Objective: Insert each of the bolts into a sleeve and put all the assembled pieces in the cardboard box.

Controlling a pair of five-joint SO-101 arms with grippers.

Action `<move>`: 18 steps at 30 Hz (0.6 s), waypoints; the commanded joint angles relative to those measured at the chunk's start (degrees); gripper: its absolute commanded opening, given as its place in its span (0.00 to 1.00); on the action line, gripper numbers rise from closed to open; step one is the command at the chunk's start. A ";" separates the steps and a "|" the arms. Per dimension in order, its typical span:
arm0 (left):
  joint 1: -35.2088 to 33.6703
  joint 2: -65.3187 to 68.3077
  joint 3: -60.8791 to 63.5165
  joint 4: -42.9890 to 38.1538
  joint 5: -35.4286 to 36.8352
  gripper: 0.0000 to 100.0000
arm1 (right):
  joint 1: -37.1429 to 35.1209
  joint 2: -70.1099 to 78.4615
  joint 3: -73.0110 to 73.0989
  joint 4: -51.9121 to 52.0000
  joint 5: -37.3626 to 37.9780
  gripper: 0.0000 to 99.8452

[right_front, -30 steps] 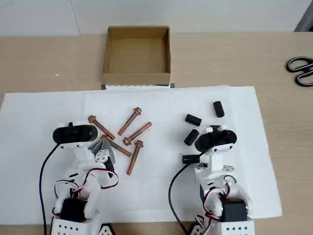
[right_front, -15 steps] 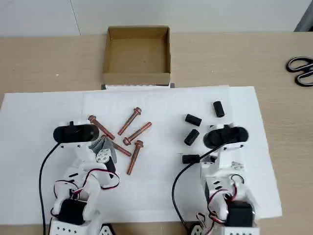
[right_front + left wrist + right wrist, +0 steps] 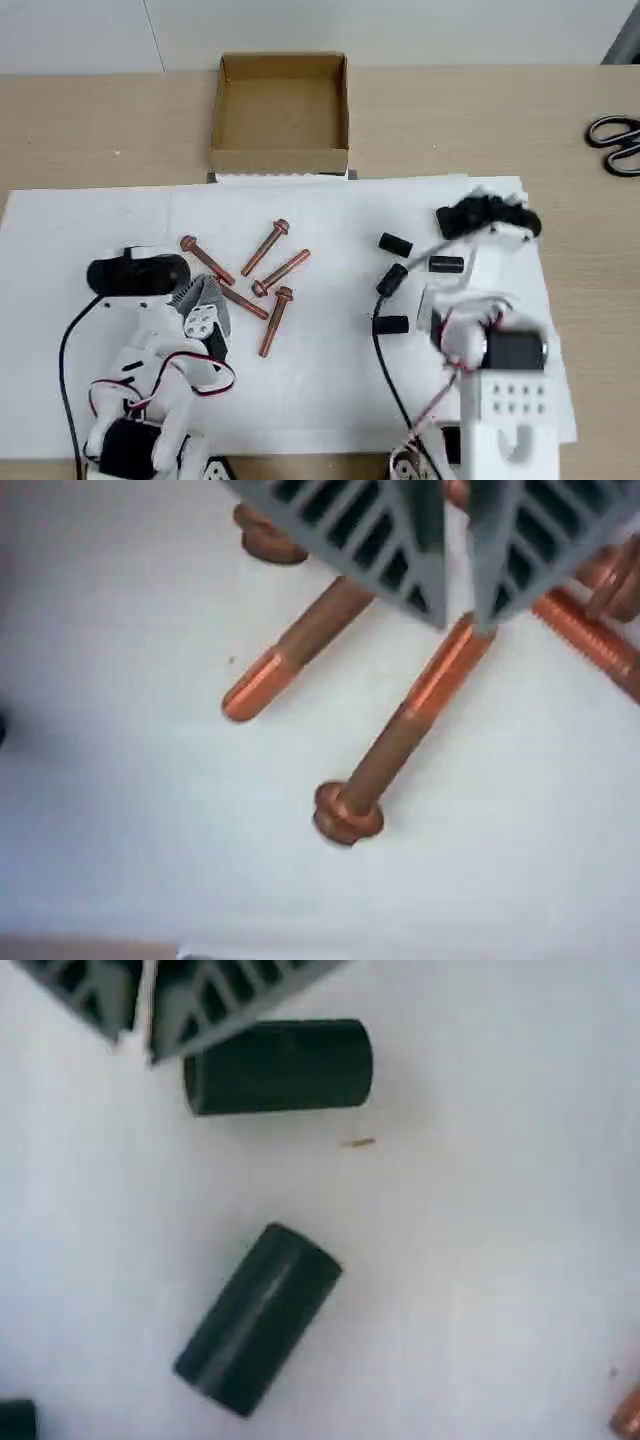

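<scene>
Several copper bolts [image 3: 281,272] lie scattered on the white paper, left of centre. My left gripper [image 3: 205,300] sits at their near edge, shut, its tip [image 3: 455,620] resting at the threaded end of one bolt [image 3: 400,730], beside another bolt [image 3: 300,645]. Black sleeves [image 3: 391,279] lie right of centre. My right gripper [image 3: 135,1045] is shut and empty, just beside one sleeve [image 3: 280,1065], which also shows under the right arm as the sleeve [image 3: 446,264]. A second sleeve [image 3: 255,1315] lies farther off. The open cardboard box [image 3: 280,150] stands at the back, empty.
Scissors [image 3: 615,145] lie on the wooden table at the far right. The white paper [image 3: 330,400] covers the working area, with free room along its front and left parts. A bolt tip [image 3: 630,1415] shows at the right wrist view's edge.
The right arm has swung away from the front toward the back right, over the sleeves, and a sleeve now shows beside it. The left arm shifted slightly left.
</scene>
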 commanded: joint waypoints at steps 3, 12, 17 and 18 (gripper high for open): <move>-0.09 4.48 -5.93 0.18 -0.35 0.01 | 0.13 19.65 -15.82 7.08 -0.44 0.01; -0.18 32.79 -22.99 0.26 -0.35 0.01 | 1.10 44.97 -43.25 17.98 11.96 0.00; -0.18 45.63 -31.60 0.09 -0.53 0.01 | 4.00 51.91 -54.15 20.26 27.43 0.00; -0.18 47.65 -32.66 0.00 -1.41 0.01 | 4.35 52.35 -55.38 20.26 31.38 0.01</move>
